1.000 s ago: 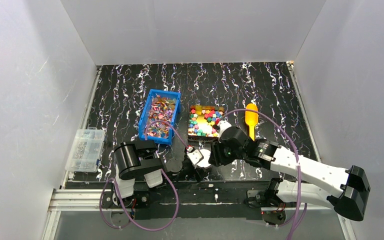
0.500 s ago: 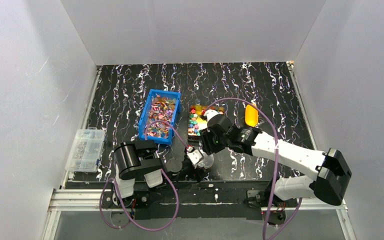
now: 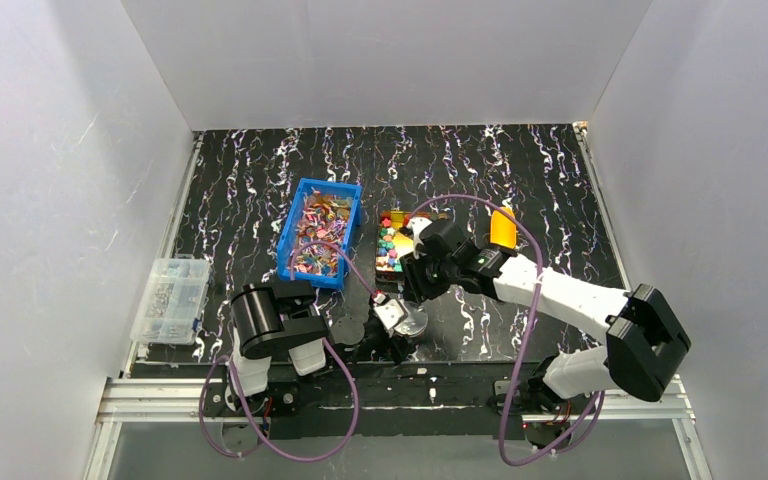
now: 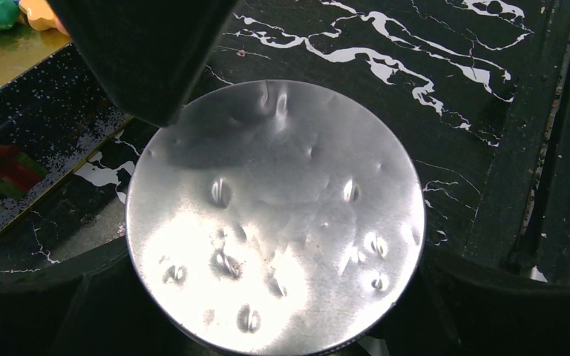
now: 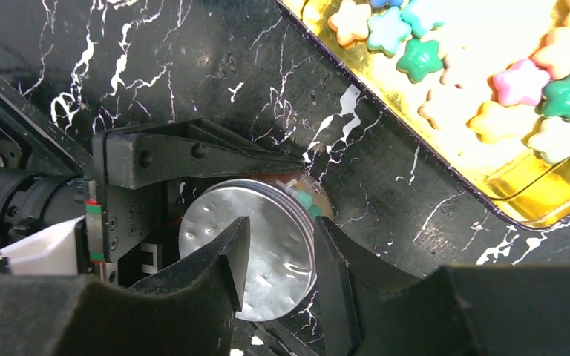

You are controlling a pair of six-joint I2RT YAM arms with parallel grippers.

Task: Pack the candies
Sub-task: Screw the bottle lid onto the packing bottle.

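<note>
Left hand (image 3: 394, 318) is gripping lidded jar (image 4: 274, 222) on tabletop (image 3: 460, 160). Right hand (image 5: 280, 228), fingers narrowly apart, is hovering just over it. Candies (image 5: 413, 59) are lying in gold tray (image 5: 445, 178) near both hands; blue bin (image 3: 288, 240) is sitting beside.

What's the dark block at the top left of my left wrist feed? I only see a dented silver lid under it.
Observer: That is part of the right end effector. The top external view shows the right arm stretched in from the right, with its end effector over the lidded container.
Operator: Is it clamped on the lid?
Observer: No. In the right wrist view its jaws stand apart. One finger is above the lid and the other is past its rim.
</note>
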